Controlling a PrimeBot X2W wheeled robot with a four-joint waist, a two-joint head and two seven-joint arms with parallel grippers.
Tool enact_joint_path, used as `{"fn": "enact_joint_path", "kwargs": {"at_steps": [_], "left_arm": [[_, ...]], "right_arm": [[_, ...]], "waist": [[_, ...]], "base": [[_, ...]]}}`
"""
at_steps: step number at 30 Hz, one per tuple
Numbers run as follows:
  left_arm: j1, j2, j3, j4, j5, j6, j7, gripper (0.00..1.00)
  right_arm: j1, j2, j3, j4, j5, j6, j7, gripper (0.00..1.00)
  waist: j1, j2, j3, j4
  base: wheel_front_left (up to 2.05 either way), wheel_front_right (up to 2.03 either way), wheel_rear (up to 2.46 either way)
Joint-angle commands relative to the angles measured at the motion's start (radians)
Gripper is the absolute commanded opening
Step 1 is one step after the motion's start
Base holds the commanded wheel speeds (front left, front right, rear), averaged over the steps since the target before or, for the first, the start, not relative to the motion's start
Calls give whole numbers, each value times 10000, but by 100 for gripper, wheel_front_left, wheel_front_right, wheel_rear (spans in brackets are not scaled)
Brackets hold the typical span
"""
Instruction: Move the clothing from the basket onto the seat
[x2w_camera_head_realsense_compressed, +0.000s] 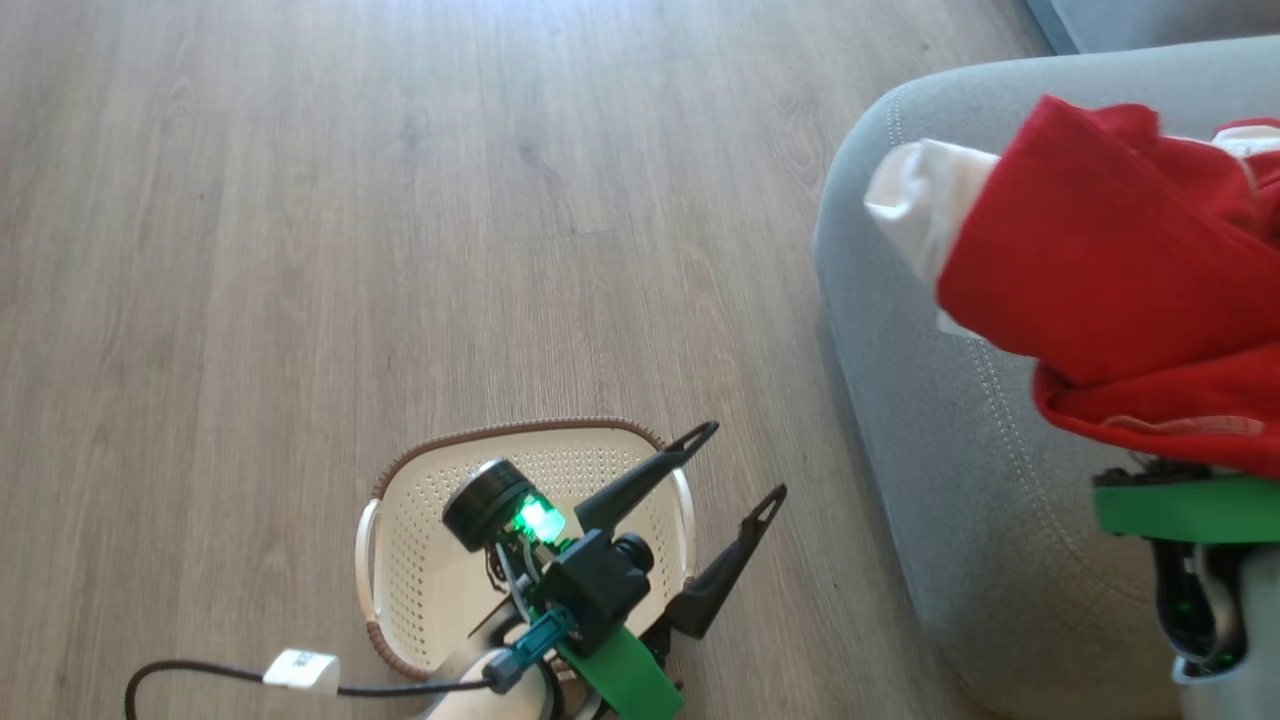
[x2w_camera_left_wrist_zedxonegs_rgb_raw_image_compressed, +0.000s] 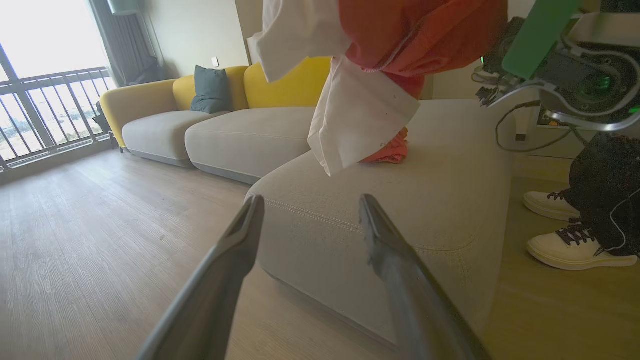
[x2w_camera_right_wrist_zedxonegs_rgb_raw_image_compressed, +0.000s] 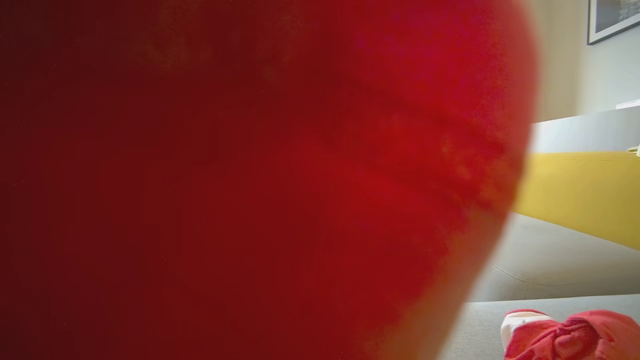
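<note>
Right gripper (x2w_camera_head_realsense_compressed: 1165, 468): closed, pinching the red garment (x2w_camera_head_realsense_compressed: 1100, 270); its tips are buried in cloth.
Left gripper (x2w_camera_head_realsense_compressed: 744, 460): jaws wide apart, holding nothing, above the basket (x2w_camera_head_realsense_compressed: 520, 430).
Garment position: at 2 o'clock in the head view, hanging over the seat (x2w_camera_head_realsense_compressed: 930, 450), with the white cuff (x2w_camera_head_realsense_compressed: 920, 200) drooping toward 9 o'clock.
Other red garment (x2w_camera_right_wrist_zedxonegs_rgb_raw_image_compressed: 565, 335): lying on the seat.
Basket: at 7 o'clock on the floor (x2w_camera_head_realsense_compressed: 300, 250); what I see of its inside looks bare.
Handling: I judge it light, limp and not fragile; it sags and swings. Best pinched at a bunched fold or the thicker cuff.
Writing: white tag (x2w_camera_head_realsense_compressed: 300, 668) on my cable (x2w_camera_head_realsense_compressed: 200, 672), nothing legible; none readable on the fabric.
</note>
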Motion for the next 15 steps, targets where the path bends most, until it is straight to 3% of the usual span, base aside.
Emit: {"fn": "enact_joint_path", "kwargs": {"at_steps": [1, 15], "left_arm": [[-237, 63, 268, -288, 53, -9, -49, 100], [143, 424, -44, 312, 92, -9, -49, 100]], "right_arm": [[-138, -160, 39, -402, -5, -4, -65, 0], [201, -96, -873, -526, -168, -4, -65, 0]], "waist": [[0, 0, 22, -39], [0, 0, 162, -637]], "base": [[0, 0, 0], [0, 0, 0]]}}
